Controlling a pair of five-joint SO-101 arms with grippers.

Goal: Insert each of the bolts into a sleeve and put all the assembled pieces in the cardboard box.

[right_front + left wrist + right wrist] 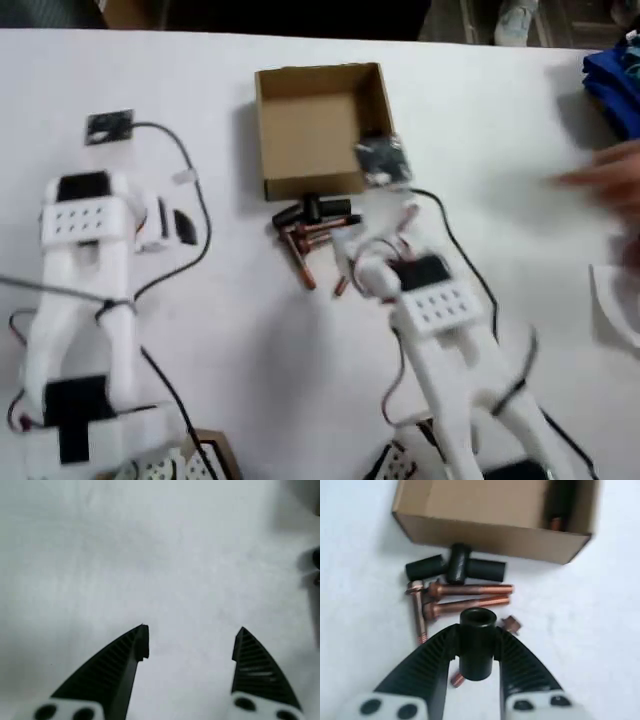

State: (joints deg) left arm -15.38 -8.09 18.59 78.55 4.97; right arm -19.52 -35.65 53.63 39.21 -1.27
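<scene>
My right gripper (476, 652) is shut on a black sleeve (476, 645), held upright just above the table. A copper bolt (512, 624) lies partly under it. Beyond lie three more copper bolts (467, 589) and three black sleeves (457, 562), in front of the cardboard box (485, 535). An assembled piece (557, 510) rests inside the box. In the high view the right gripper (352, 262) stands beside the bolt pile (305, 248), near the box (268, 130). My left gripper (192, 642) hangs open over bare table, at the left of the high view (172, 222).
A person's hand (610, 185) hovers at the right edge, below a blue object (615, 85). My left wrist camera (108, 126) with its cable is at the far left. My right wrist camera is at the box's right corner. Cables trail from both arms.
</scene>
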